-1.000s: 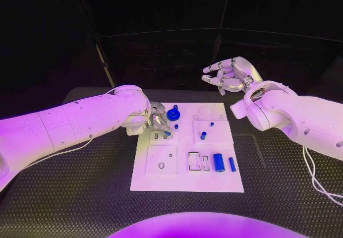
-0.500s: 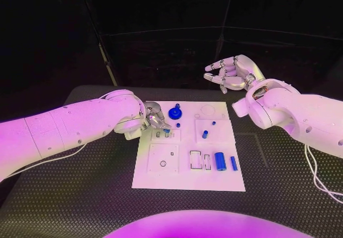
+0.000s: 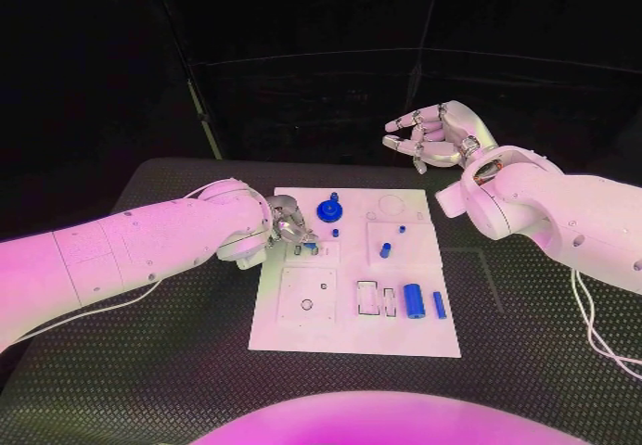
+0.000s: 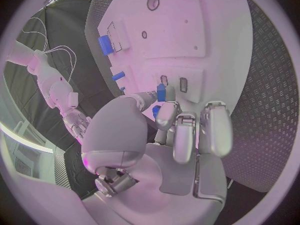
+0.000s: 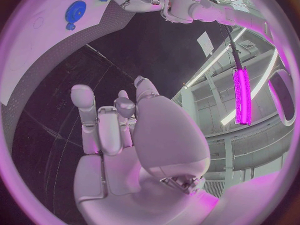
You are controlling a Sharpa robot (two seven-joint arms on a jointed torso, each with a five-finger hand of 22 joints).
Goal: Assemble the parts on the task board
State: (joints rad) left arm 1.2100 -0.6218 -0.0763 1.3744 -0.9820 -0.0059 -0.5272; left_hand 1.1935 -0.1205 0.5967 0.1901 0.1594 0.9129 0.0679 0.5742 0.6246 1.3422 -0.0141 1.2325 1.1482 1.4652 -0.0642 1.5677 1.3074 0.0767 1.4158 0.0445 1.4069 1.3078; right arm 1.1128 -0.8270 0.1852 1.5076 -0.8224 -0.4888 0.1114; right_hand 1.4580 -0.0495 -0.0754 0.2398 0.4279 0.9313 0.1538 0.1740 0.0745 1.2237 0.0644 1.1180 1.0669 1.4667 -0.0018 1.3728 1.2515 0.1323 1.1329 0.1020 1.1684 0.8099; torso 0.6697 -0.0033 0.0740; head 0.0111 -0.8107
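A small blue part [image 4: 160, 92] is pinched at the tips of the fingers [image 4: 167, 114] of the left hand [image 3: 289, 228], just over the upper left block of the task board [image 3: 311, 336], where two narrow slots [image 4: 182, 84] are seen close in front of the fingertips. Whether the part already touches a slot cannot be told; it is judged that this insertion is the step now in hand and is not yet finished.

Beyond the fingers, toward the far end of the board, a round blue gear-like part [image 3: 327, 209] is seated, and a small blue peg [image 3: 336, 233] stands just beside the held part. On the block to the other side, a short blue cylinder [image 3: 385, 249] and a tiny blue peg [image 3: 402, 227] are seen; if they are fully placed cannot be said. Further from the fingers, toward the near end of the board, a thick blue cylinder [image 3: 415, 299] and a thin blue bar [image 3: 438, 305] lie flat beside rectangular frames [image 3: 365, 296] that look unfilled. The block with a small round hole [image 3: 306, 304] looks unfilled as well.

So the task is judged to be only partly done: some parts seem seated, and several are left.

The right hand [image 3: 435, 133] is held up well apart from the board, over the table to the right of the board's far end, its fingers curled in loosely with nothing between them.
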